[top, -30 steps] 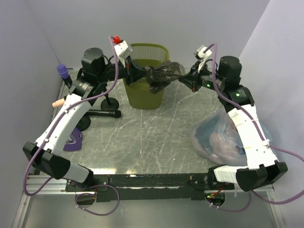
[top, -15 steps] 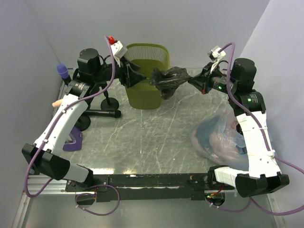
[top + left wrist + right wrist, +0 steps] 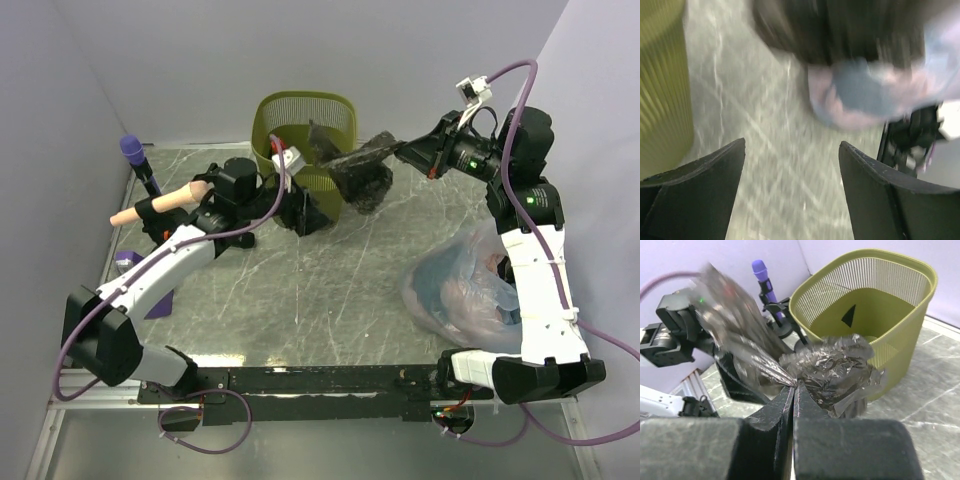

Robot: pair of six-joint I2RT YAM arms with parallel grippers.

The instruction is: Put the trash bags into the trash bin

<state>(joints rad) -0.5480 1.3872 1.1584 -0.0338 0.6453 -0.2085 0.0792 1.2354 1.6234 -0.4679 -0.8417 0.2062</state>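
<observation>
Trash bags [image 3: 362, 180] hang as one dark, crinkled bundle in the air just right of the trash bin [image 3: 305, 97]. A stretched flap reaches over the bin's rim; whether any of it lies inside I cannot tell. The right pincer [image 3: 794, 390] is clamped tight on a pinch of the plastic. The left pincer [image 3: 791, 145] is spread wide and holds nothing. A clear bag [image 3: 455, 290] with pinkish and blue contents lies on the tabletop [image 3: 330, 290]. Half a second ago the left arm stood high at the bin's left rim; now it is low in front of the bin's base.
</observation>
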